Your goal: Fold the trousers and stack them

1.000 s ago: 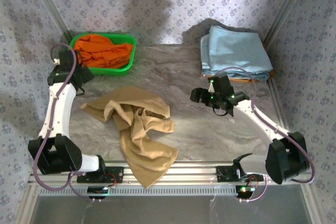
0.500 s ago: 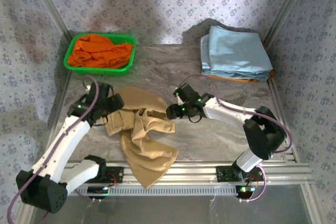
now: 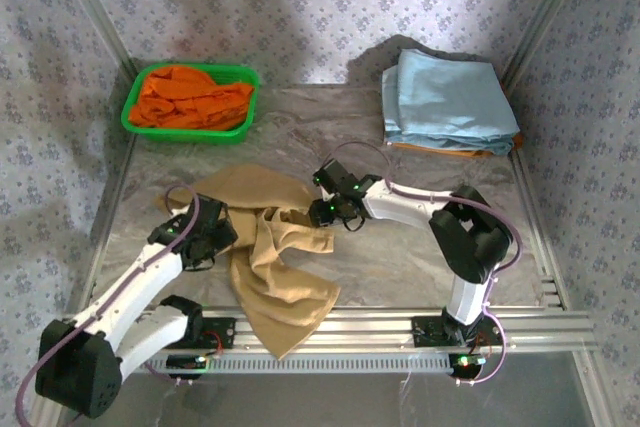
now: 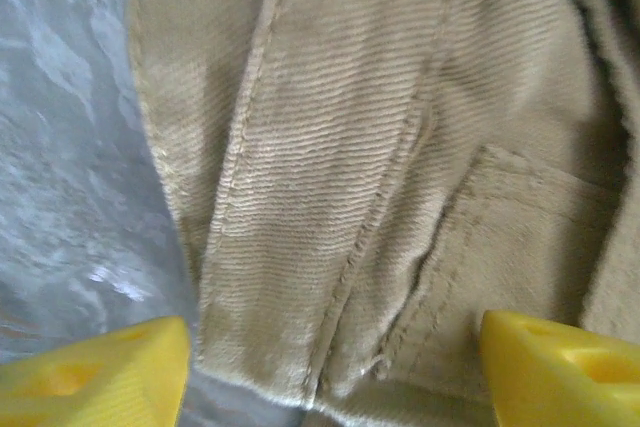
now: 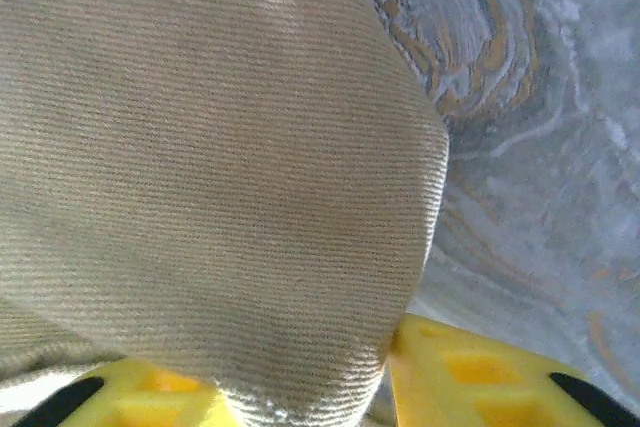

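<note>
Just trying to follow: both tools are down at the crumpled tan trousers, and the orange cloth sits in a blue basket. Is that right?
Almost. The basket holding the orange cloth is green, not blue, as the top view shows. The left tool and right tool are down at the crumpled tan trousers.

Two white-shelled arms [image 3: 140,282] with black joints, thin purple cables [image 3: 192,209], small green lights [image 3: 321,211]; yellow plastic fingers [image 4: 95,372] at the lower frame corners.

No readable text or labels
</note>
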### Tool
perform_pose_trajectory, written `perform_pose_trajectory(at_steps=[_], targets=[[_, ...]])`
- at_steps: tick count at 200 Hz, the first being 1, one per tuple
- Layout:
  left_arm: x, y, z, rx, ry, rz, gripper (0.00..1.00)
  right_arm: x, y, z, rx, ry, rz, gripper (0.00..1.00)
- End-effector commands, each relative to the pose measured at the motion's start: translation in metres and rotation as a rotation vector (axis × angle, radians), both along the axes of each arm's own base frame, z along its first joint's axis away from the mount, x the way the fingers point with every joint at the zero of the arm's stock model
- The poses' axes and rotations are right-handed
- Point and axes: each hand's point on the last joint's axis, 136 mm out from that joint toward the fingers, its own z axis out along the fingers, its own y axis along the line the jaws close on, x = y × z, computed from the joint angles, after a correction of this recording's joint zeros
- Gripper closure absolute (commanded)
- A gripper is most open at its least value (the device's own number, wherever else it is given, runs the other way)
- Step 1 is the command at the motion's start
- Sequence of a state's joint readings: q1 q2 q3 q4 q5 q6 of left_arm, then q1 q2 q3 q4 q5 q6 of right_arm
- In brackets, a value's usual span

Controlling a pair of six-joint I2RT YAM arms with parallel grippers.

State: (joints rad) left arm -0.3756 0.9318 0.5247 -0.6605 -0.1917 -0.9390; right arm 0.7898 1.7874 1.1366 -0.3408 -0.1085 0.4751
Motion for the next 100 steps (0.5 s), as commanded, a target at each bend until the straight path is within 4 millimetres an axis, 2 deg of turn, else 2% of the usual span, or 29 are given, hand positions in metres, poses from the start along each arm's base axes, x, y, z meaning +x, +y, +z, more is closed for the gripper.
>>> perform_pose_trajectory(at_steps=[1,18,22,41,53,70,84,100], targets=[[0.017,-0.009,-0.001,-0.044,-0.077,0.004,0.41,0.013,-0.005,0.005,-0.047,-0.036,-0.033,0.73],[0.023,-0.003,0.007,0.005,-0.116,-0.007,0.64,0.012,-0.011,0.007,-0.072,-0.041,-0.033,0.87],[0.023,-0.001,0.008,0.017,-0.123,-0.007,0.7,0.019,-0.006,0.019,-0.054,-0.068,-0.035,0.9],[0.025,0.006,0.016,0.061,-0.14,-0.01,1.0,0.023,-0.009,0.04,-0.05,-0.116,-0.05,0.99],[0.025,0.015,0.025,0.117,-0.139,-0.009,1.0,0.025,-0.015,0.056,-0.06,-0.154,-0.066,1.0],[0.024,0.033,0.049,0.2,-0.185,0.03,1.0,0.028,-0.028,0.083,-0.07,-0.211,-0.085,1.0],[0.027,0.039,0.066,0.198,-0.248,0.051,1.0,0.03,-0.039,0.107,-0.061,-0.25,-0.101,1.0],[0.028,0.046,0.077,0.177,-0.277,0.091,1.0,0.032,-0.05,0.131,-0.046,-0.291,-0.11,1.0]])
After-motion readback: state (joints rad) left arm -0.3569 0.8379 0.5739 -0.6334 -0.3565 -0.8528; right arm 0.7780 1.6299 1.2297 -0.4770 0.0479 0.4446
